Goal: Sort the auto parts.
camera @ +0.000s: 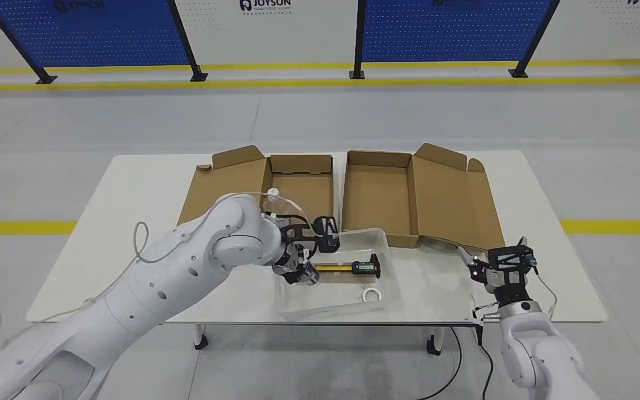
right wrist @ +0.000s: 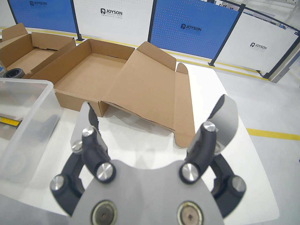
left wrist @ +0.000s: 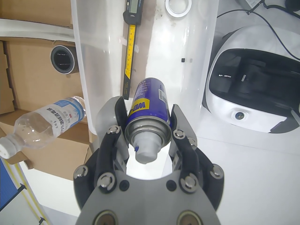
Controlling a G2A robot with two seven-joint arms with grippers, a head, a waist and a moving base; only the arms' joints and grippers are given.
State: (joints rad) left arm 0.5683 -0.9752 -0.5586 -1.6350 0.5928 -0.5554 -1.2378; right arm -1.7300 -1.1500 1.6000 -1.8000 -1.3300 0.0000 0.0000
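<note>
Now the left gripper [left wrist: 148,107] pinches the spray can [left wrist: 151,94] near its smooth top, so it may slip, while the right gripper [right wrist: 155,106] stays out of it, spread.

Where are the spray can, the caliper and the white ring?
spray can [left wrist: 150,101]: left wrist view, on its blue body.
caliper [left wrist: 133,3]: left wrist view, on its display.
white ring [left wrist: 177,15]: left wrist view, on its rim.

We see a white table [camera: 130,200] at the centre on a pale grey floor [camera: 320,120], yellow stripes [camera: 30,227] crossing it, and blue and white panels [camera: 100,30] along the top edge.
</note>
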